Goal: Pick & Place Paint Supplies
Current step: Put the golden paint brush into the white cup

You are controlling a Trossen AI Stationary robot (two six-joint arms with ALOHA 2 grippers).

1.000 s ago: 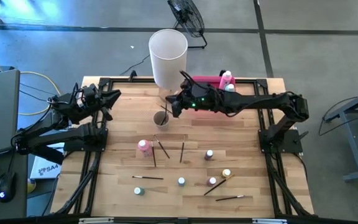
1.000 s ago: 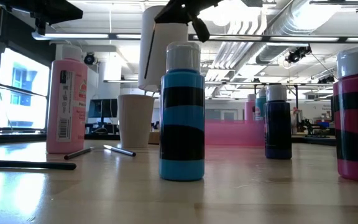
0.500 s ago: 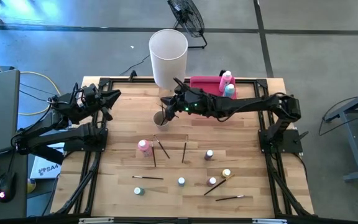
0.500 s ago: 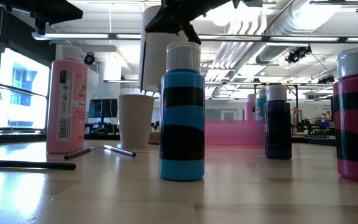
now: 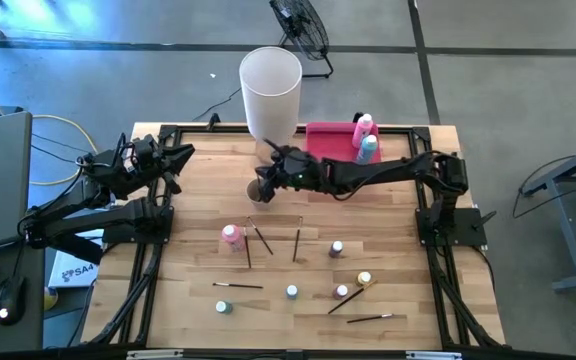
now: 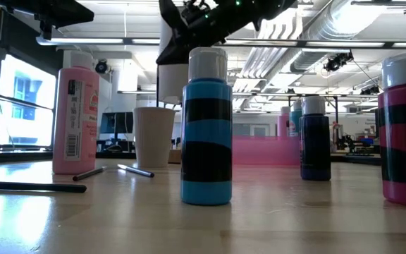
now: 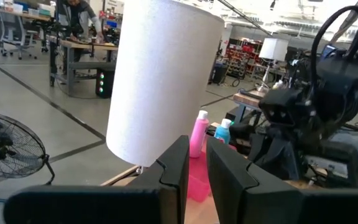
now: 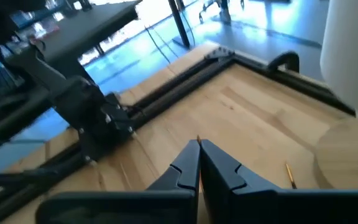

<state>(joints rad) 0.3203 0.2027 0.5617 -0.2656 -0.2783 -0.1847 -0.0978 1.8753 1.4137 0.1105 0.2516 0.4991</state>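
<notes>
My right gripper reaches in from the right and hangs just above a small paper cup, shut on a thin paintbrush. A brush tip shows beside the cup's rim. Several loose brushes and small bottles lie on the near half of the table, along with a taller pink bottle. At the table's left edge my left gripper waits level, with a narrow gap between its fingers and nothing in it. My right gripper pinches the paintbrush between its two fingertips; only a short tip pokes out past them. The fingers slant down from the table's right side. The brush is lifted clear of the table; the fingers hide the rest of it.
A tall white cylinder stands at the far edge, right behind the cup. A pink tray at the far right holds a pink bottle and a teal one. A black frame rims the table.
My right gripper has sunk and moved toward the table's left, coming down over the paper cup. It has rolled a little and stayed shut. The bottles and loose brushes have not moved.
</notes>
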